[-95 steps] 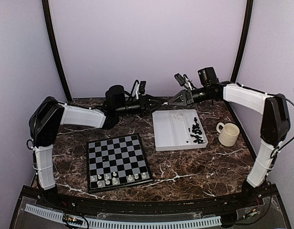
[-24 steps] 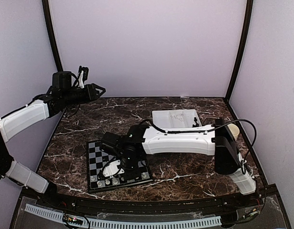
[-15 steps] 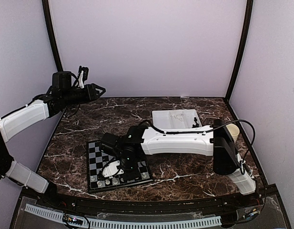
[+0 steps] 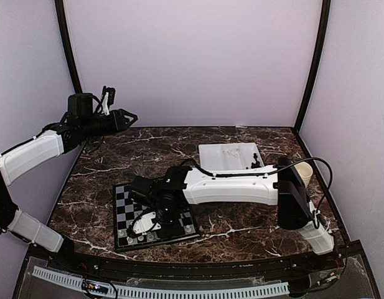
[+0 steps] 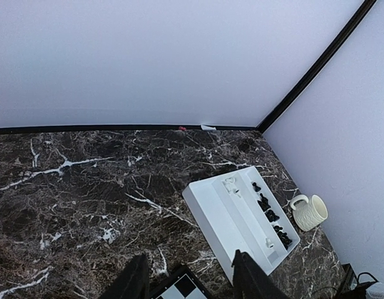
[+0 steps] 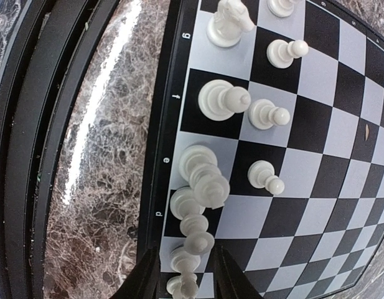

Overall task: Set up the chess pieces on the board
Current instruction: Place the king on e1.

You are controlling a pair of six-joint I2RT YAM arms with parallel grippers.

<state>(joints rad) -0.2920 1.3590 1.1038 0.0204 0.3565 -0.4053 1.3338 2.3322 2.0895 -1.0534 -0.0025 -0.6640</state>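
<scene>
The board (image 4: 125, 199) lies at the table's front left. My right gripper (image 4: 142, 225) reaches down over its near row. In the right wrist view its jaws (image 6: 187, 277) stand apart around a white piece (image 6: 187, 256) standing on the board (image 6: 341, 156), with small gaps on both sides. More white chess pieces (image 6: 201, 171) stand along the edge row, with pawns (image 6: 269, 115) one row in. My left gripper (image 4: 131, 116) hangs high at the back left, open and empty (image 5: 188, 283). Black pieces (image 5: 266, 212) and a few white ones (image 5: 230, 182) lie in the white tray (image 5: 216, 215).
The white tray (image 4: 226, 154) sits behind and to the right of the board, partly covered by my right arm (image 4: 232, 185). A cream ribbed mug (image 5: 310, 212) stands at the far right. Black frame rails (image 6: 30, 156) run just beyond the board's near edge.
My right gripper's jaws have parted from the white piece on the board's edge row, and the wrist has shifted slightly left. The left arm has stayed still over the last second.
</scene>
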